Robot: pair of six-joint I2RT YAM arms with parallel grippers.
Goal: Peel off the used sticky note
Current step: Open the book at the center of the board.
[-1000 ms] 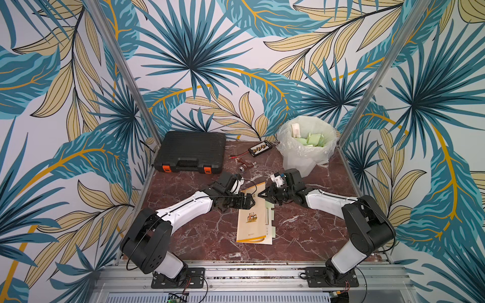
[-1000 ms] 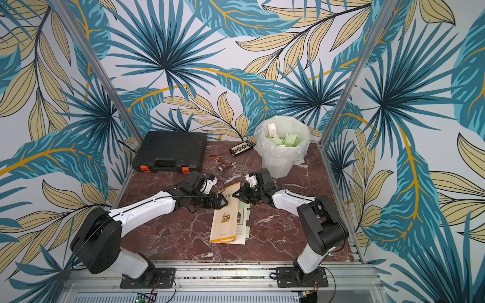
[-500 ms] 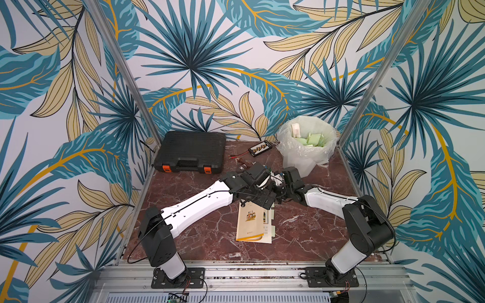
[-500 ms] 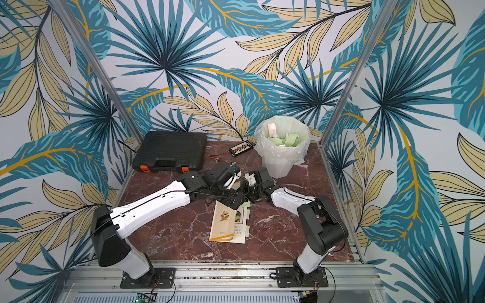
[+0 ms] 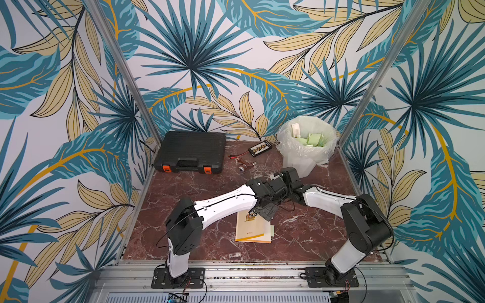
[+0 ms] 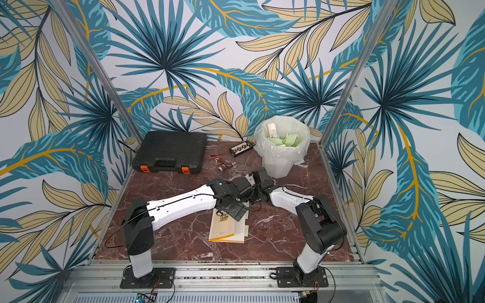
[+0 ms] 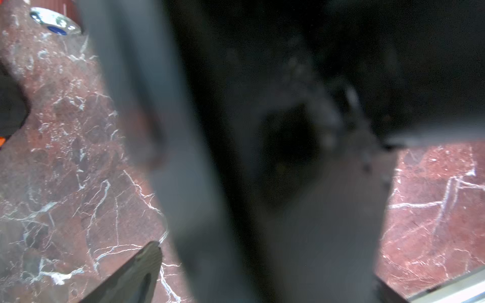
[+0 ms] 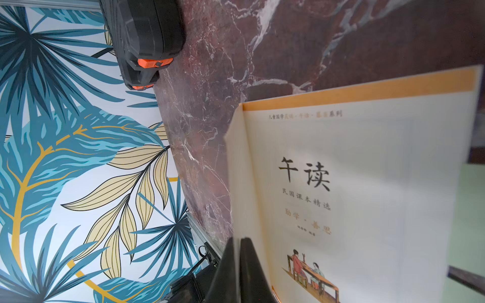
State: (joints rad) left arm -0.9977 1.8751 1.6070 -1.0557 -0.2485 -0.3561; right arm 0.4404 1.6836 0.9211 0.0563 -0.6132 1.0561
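In both top views a cream book (image 5: 252,230) (image 6: 224,229) with an orange band along its near edge lies on the marble table (image 5: 183,236). Pale green sticky note (image 5: 273,230) (image 6: 246,228) tabs poke out of its right edge. My left gripper (image 5: 265,211) (image 6: 235,211) hangs open over the book's far end, holding nothing. In the left wrist view one finger (image 7: 131,275) shows, and a dark blur fills the middle. My right gripper (image 8: 240,251) is shut on the book's (image 8: 341,183) far edge near the spine. A blurred green sticky note (image 8: 469,210) shows beyond the cover.
A black toolbox (image 5: 191,152) with orange latches lies at the back left. A lined bin (image 5: 305,147) holding green notes stands at the back right. Between them are a small connector board (image 5: 259,149) with wires and a small metal part (image 5: 245,166). The two arms cross closely above the book.
My left arm has moved a little to the right over the book's far end, and its open gripper still hangs over the book. The right gripper has stayed shut in place.
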